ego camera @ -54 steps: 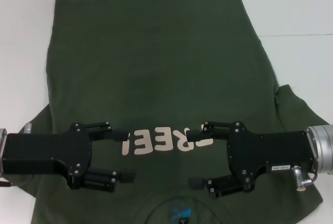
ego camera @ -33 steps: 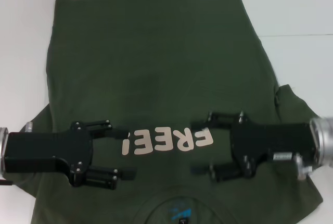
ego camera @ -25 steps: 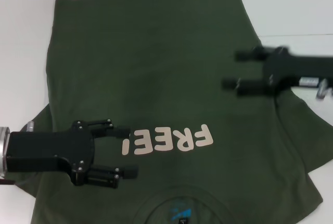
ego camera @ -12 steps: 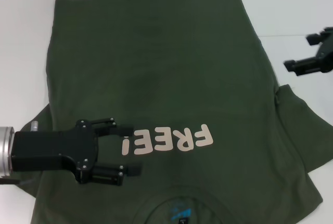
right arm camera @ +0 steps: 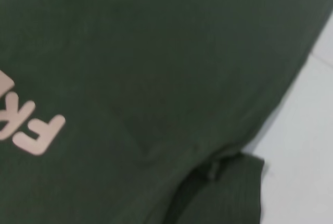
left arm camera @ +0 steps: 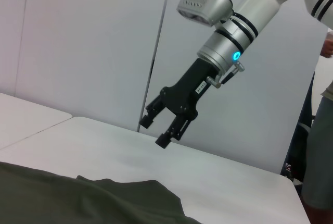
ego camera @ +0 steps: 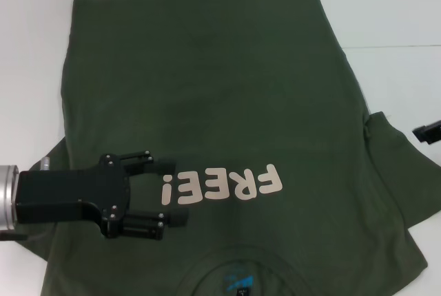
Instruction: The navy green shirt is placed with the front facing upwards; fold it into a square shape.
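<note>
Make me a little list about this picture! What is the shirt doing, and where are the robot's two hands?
shirt: navy green shirt lies spread flat, front up, not yet folded
letters: pale letters across the chest
collar: at the near edge, teal label inside
table: white table
left tool: left tool open, over the chest beside the letters
right tool: right tool open, raised above the table, off the shirt's right side

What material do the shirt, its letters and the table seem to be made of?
The shirt looks like soft matte knit, likely cotton: it lies limp, with a loose fold at the sleeve. The letters seem a flat pale print, smooth and opaque on the fabric. The table looks like hard white laminate or painted board with a faint sheen; which one is unclear.
</note>
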`<move>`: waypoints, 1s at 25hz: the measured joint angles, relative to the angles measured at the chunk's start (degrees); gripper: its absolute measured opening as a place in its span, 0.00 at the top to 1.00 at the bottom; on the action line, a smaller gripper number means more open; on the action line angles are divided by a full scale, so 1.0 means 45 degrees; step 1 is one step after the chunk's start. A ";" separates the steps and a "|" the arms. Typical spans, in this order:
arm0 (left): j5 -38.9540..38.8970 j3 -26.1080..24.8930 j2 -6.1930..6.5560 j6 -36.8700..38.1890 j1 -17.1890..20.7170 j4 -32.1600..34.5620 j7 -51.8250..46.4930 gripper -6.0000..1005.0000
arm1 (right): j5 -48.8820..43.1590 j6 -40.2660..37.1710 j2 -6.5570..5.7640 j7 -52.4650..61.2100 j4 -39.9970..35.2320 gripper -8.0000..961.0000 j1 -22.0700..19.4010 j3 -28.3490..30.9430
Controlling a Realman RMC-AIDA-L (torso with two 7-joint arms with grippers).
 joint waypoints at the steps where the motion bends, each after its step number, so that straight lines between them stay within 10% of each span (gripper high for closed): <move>1: 0.0000 0.0000 0.0000 -0.0003 -0.0003 -0.0004 0.0000 0.10 | -0.0166 -0.0033 -0.0006 0.0070 0.0042 0.05 -0.0016 0.0025; 25: 0.0075 0.0119 0.0000 -0.0276 -0.0062 -0.0334 0.0203 0.11 | -0.0992 0.1853 -0.0518 0.1273 0.4331 0.06 0.0094 0.1384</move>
